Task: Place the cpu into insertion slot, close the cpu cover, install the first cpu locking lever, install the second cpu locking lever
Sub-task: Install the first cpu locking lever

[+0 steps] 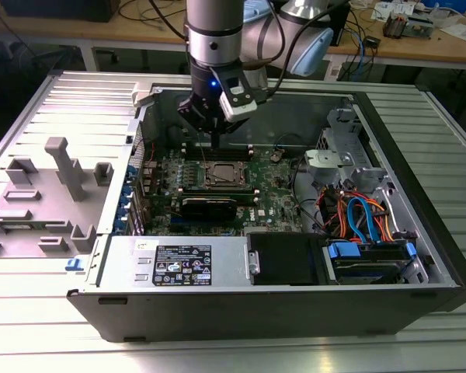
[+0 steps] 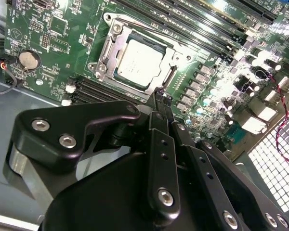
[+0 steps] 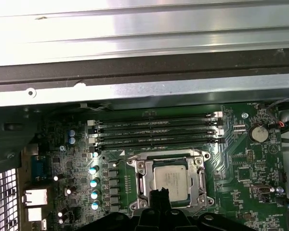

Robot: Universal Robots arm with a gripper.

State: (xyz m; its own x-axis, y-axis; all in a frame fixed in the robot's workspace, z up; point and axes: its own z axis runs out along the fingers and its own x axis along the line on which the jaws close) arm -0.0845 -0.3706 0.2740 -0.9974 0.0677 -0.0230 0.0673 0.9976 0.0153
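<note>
Cpu [image 2: 138, 62] lies flat in the slot [image 2: 119, 25], framed by the cover [image 2: 169, 77], which looks lowered. Treat it as light, rigid and fragile: grip it by its edges only, never the underside. The claw [image 2: 160, 95] is clenched on nothing, its tips just beside the cover's edge. The black label [image 1: 182, 266] at the case [image 1: 279, 311] front carries print that you cannot make out.

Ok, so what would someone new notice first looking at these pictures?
The black robot gripper hangs inside the open black and grey computer case, near the middle of the exterior view. In the second wrist view, just past its tips, the small square silver-topped cpu sits framed by the silver-grey metal cpu cover. The jaws are shut at the cover's edge.
</note>
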